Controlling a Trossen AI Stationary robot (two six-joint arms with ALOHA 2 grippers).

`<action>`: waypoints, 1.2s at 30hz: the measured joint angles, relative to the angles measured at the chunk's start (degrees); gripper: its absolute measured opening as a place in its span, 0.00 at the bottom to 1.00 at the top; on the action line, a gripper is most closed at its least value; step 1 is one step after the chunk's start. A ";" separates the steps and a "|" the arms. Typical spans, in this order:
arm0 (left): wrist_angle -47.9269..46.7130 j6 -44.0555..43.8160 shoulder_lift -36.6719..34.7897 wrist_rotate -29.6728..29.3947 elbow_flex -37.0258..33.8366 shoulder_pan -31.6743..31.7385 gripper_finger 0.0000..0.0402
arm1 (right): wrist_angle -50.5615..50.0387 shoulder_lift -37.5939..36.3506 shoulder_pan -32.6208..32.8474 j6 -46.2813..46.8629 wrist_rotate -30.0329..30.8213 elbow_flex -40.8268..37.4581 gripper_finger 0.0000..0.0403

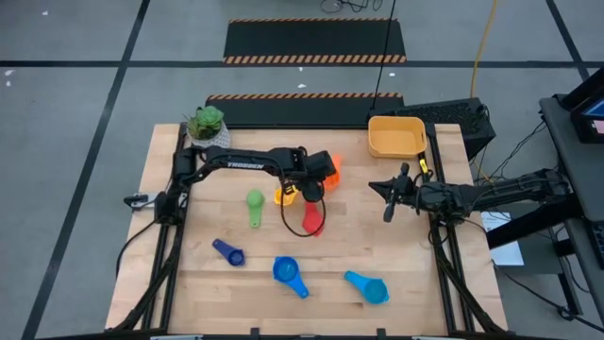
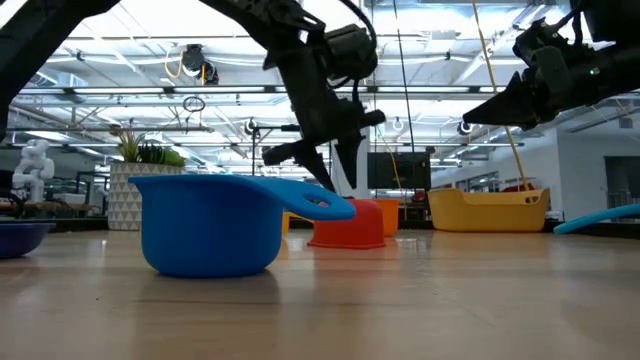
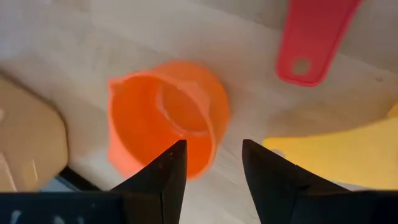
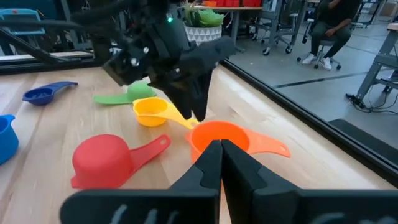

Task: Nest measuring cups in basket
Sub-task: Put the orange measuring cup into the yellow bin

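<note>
Seven cups lie on the table, and we see the left tool hanging just above the orange cup, its fingers spread with the cup's rim below the gap, holding nothing. Beside that cup lie the yellow cup and red cup. Our right tool, pressed together, waits near the basket at the far right corner.

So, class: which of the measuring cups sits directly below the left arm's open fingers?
The orange cup: it sits between the left fingers, while the red and yellow cups lie beside it.
</note>
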 joint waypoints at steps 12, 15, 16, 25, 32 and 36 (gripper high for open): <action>3.15 6.21 0.83 1.31 -2.17 3.67 0.40 | -0.21 0.02 0.00 -1.49 0.11 0.01 0.00; 5.29 7.06 0.83 1.38 -3.72 4.63 0.39 | -0.21 0.00 0.00 -1.51 0.12 0.00 0.00; 6.52 7.16 0.83 1.44 -4.41 4.76 0.38 | -0.21 0.00 0.00 -1.65 0.13 0.01 0.00; 10.78 6.62 0.83 4.38 -6.88 4.34 0.22 | -0.21 0.02 0.00 -2.14 0.17 -0.01 0.00; 12.23 -4.68 0.83 2.23 -6.88 3.81 0.03 | -0.16 0.01 0.00 -2.13 0.20 0.00 0.00; 12.48 -11.75 0.83 -0.87 -6.74 2.06 0.05 | 2.55 0.68 0.00 -0.97 5.26 0.01 0.00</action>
